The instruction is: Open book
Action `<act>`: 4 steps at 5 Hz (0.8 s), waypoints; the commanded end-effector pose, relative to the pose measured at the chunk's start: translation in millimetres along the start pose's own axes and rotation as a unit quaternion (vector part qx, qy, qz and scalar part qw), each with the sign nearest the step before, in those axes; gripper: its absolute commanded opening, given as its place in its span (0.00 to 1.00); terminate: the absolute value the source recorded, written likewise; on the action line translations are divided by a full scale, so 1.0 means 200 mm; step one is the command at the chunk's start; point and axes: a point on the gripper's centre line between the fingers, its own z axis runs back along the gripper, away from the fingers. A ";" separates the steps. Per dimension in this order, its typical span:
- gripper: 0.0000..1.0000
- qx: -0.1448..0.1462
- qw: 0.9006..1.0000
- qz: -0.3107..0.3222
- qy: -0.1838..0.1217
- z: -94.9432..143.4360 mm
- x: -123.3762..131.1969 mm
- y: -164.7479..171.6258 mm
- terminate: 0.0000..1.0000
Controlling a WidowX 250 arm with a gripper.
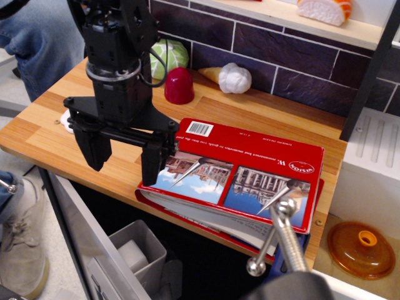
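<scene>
The book is a thick red softcover lying closed on the wooden counter, its cover showing two building and sky photos, a white barcode and white text. Its page edges face the counter's front edge. My gripper is black and open, hanging just left of the book. Its right finger is at the book's left front corner and its left finger stands over bare wood. Whether the right finger touches the cover cannot be told.
A red dome-shaped object, a green cabbage toy and a toy ice cream cone with a white top stand at the back by the dark tile wall. A metal lever rises in front. An orange lid lies at right. A person's legs are at left.
</scene>
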 end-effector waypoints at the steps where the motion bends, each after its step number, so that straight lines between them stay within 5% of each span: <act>1: 1.00 0.000 1.000 0.000 0.000 0.00 0.00 0.00 0.00; 3: 1.00 -0.025 0.999 0.024 -0.031 0.13 0.09 -0.21 0.00; 4: 1.00 -0.011 0.997 0.045 -0.061 0.13 0.14 -0.40 0.00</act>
